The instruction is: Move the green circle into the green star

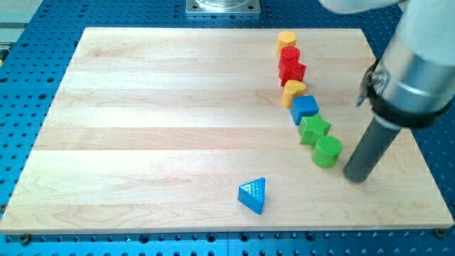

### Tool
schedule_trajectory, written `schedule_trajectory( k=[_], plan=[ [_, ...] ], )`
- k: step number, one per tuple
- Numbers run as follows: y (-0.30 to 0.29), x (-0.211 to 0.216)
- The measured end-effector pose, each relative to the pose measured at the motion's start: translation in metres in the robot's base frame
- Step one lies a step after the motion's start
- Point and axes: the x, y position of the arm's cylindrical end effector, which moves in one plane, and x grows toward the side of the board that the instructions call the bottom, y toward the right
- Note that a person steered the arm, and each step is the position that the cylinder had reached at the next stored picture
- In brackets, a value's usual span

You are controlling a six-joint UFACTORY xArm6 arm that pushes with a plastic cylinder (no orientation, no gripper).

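Observation:
The green circle [327,151] stands at the view's right, touching the lower right side of the green star [313,129], which lies just above and left of it. My tip [357,175] rests on the board just right of and slightly below the green circle, with a small gap between them.
A line of blocks runs up from the green star: a blue cube [304,108], a yellow heart-like block [293,92], a red star [291,71], a red round block [288,55], a yellow hexagon [286,39]. A blue triangle [254,195] lies near the bottom edge. The board's right edge [416,142] is close to my tip.

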Motion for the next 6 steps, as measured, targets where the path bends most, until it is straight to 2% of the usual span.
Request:
schedule_trajectory(
  k=[1,3,4,6],
  plan=[
    [0.013,-0.019],
    [-0.029,0.005],
    [-0.029,0.006],
    [-0.050,0.051]
  ],
)
